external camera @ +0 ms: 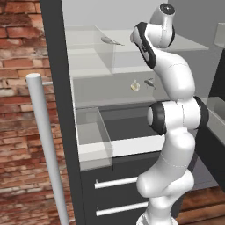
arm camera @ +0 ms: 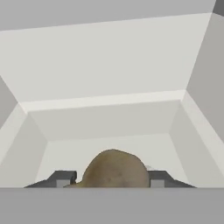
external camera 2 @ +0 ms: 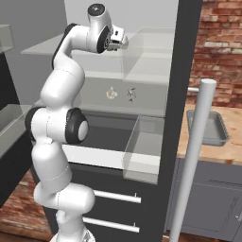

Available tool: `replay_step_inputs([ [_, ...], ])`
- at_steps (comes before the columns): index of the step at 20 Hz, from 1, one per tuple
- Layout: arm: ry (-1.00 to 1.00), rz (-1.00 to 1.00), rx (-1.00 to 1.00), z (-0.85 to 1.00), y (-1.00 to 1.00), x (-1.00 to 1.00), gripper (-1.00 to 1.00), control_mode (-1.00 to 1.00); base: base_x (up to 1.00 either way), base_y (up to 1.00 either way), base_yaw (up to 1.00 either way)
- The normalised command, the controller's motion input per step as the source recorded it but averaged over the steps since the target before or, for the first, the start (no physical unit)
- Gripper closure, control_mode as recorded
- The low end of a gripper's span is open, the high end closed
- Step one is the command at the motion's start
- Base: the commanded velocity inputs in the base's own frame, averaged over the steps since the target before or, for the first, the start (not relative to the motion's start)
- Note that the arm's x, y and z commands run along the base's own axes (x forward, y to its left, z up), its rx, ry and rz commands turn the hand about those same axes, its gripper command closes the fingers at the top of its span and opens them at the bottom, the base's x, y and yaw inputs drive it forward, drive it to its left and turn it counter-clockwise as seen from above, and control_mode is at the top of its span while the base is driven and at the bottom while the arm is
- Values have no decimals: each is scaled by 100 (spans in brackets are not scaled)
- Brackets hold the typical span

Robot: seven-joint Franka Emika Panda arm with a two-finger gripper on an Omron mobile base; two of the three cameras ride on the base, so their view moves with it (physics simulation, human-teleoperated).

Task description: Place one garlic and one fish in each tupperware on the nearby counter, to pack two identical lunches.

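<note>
ok so the arm is reaching high up into an open fridge, with the hand point(external camera: 131, 38) level with the top shelf point(external camera: 92, 61) and pointing straight into it. One fish point(external camera: 112, 41) lies on that shelf further over from the hand, next to a clear bin point(external camera: 90, 44) that stands just past it. In the hand view there's a rounded brownish lump point(arm camera: 114, 168) sitting dead centre between the two fingertips point(arm camera: 63, 177), with the pale back wall of the shelf ahead of it. The tips are drawn in close on both sides of the lump, but honestly I can't tell if they're actually pinching it or just sitting beside it, so whether the hand has clenched on it is unclear to me. One shelf below the hand there's a garlic point(external camera: 135, 85) and a second fish point(external camera: 150, 82), just beside each other but apart. Further below the hand is a clear drawer point(external camera: 94, 136), pulled out. The tupperware point(external camera 2: 208, 127) is well away from the hand, low and off to its right on the wood tabletop point(external camera 2: 222, 151) beyond the fridge wall, and what I can see of it has nothing in it
</note>
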Motion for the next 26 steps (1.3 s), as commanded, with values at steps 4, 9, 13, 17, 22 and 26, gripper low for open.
replay_step_inputs([
  [4,-6,0,0,-7,0,20,100,-100,0,0,0],
  [9,3,1,0,-14,0,-5,100,-100,0,0,0],
  [13,3,7,0,-20,0,-95,100,-100,0,0,0],
  [17,-2,6,0,0,0,-100,100,-100,0,0,0],
  [22,-20,7,-2,-15,8,-100,100,-100,0,0,0],
  [26,-27,0,-6,-25,19,-100,100,-100,0,0,0],
])
